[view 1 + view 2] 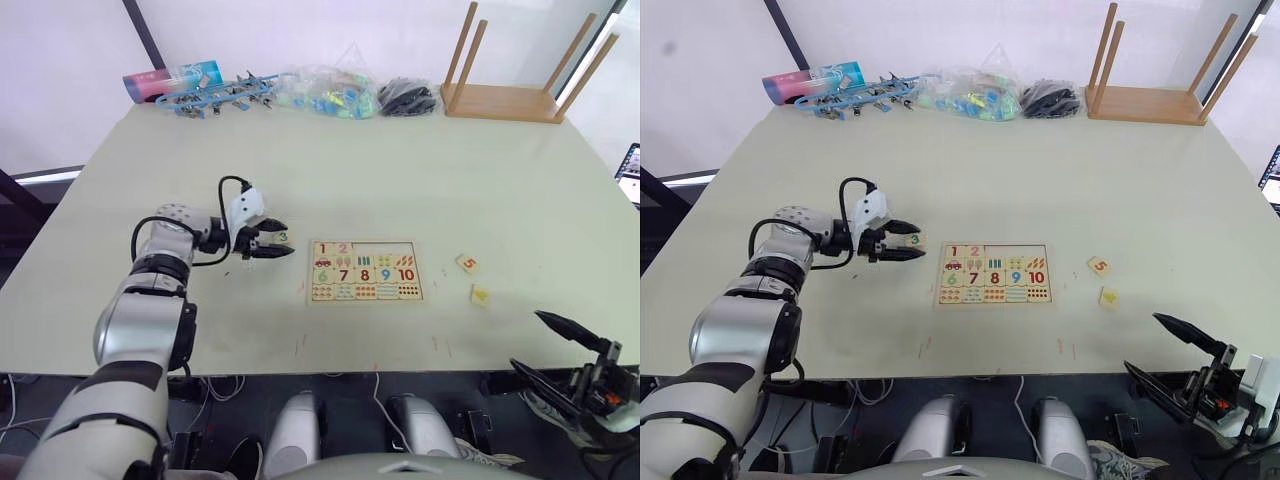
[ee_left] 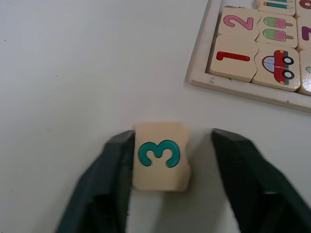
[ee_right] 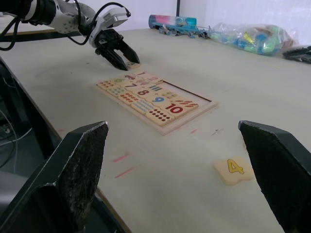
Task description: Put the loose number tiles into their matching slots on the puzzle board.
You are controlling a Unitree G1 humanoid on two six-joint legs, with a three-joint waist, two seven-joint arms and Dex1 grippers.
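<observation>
The puzzle board (image 1: 365, 271) lies flat in the middle of the table, with the 1 and 2 seated in its top row. To their right the slots (image 1: 385, 247) look bare. The tile 3 (image 2: 160, 155) rests on the table just left of the board. My left gripper (image 1: 286, 239) is open and straddles it, one finger against the tile and the other a gap away. Loose tiles 5 (image 1: 467, 264) and 4 (image 1: 481, 295) lie right of the board. My right gripper (image 1: 528, 340) hangs wide open at the table's near right edge, holding nothing.
An upturned wooden stool (image 1: 500, 100) stands at the back right. Along the back edge are a bag of coloured pieces (image 1: 330, 92), a black bundle (image 1: 407, 98), a blue hanger with clips and a tube (image 1: 170, 80). A screen (image 1: 630, 175) shows at the right edge.
</observation>
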